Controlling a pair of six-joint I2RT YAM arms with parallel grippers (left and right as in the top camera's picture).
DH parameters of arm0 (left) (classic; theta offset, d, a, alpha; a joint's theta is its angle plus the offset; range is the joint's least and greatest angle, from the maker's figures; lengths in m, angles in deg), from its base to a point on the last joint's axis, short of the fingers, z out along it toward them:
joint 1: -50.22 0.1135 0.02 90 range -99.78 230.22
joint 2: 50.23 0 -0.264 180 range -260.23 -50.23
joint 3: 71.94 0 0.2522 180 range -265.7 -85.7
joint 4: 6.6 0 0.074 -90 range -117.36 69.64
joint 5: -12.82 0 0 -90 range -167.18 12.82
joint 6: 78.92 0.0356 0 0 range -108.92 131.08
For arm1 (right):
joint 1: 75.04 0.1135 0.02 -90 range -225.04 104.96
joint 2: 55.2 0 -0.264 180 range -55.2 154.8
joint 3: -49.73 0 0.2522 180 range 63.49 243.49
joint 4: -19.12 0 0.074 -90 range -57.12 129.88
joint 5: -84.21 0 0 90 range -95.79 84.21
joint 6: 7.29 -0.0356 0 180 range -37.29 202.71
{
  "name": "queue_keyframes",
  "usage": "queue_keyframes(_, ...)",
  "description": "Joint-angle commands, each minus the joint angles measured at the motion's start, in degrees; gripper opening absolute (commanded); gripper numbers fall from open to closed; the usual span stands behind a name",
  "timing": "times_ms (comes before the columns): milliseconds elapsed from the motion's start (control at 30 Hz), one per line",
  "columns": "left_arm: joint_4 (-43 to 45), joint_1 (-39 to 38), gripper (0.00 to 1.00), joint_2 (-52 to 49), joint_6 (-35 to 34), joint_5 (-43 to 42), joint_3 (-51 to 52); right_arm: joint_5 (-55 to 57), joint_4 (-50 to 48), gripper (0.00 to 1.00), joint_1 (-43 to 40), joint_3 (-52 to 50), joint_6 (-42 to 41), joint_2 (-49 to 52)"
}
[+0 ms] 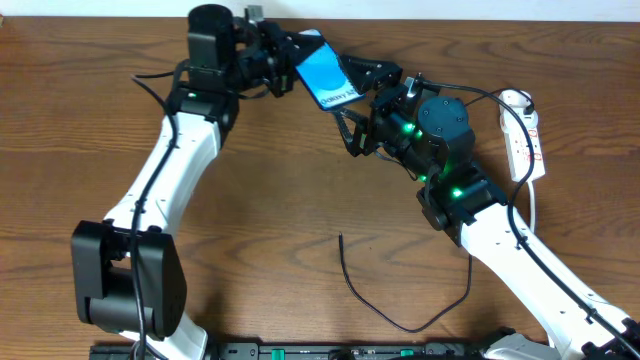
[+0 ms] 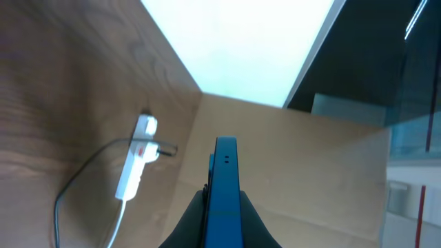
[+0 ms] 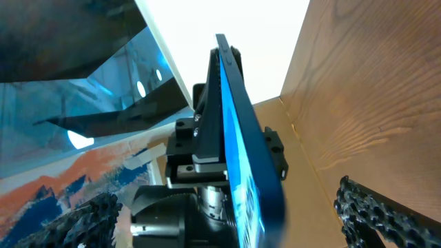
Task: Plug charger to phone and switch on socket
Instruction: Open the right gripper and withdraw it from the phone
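Two tools at the raised phone (image 1: 325,72): left tool (image 1: 284,61) clenched on it, right tool (image 1: 361,106) spread wide astride it; charger (image 1: 344,262) lies on bench (image 1: 300,200).

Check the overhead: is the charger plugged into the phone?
No, the charger lies loose on the table, its tip far from the phone.

The brown wooden desk (image 1: 300,180) carries the white socket (image 1: 522,135), lying flat at the upper right of the overhead frame, and the thin black charger (image 1: 410,330), curled in a loose hook at lower centre, its other end plugged into the socket
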Motion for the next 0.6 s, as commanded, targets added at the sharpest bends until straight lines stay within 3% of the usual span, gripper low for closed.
queue_keyframes(0, 0.57, 2.84, 0.07, 1.55, 0.74, -1.42, -1.73, 0.46, 0.07, 0.99, -0.07, 1.11, 2.32, -0.26)
queue_keyframes(200, 0.57, 8.83, 0.07, 1.55, 1.20, -6.21, -1.73, 0.44, 0.26, 0.99, -0.35, 1.11, 7.37, -0.26)
queue_keyframes(567, 0.57, 18.21, 0.07, 1.55, 7.28, -24.11, -1.73, 0.00, 1.88, 0.99, -0.92, 1.11, 29.70, -0.26)
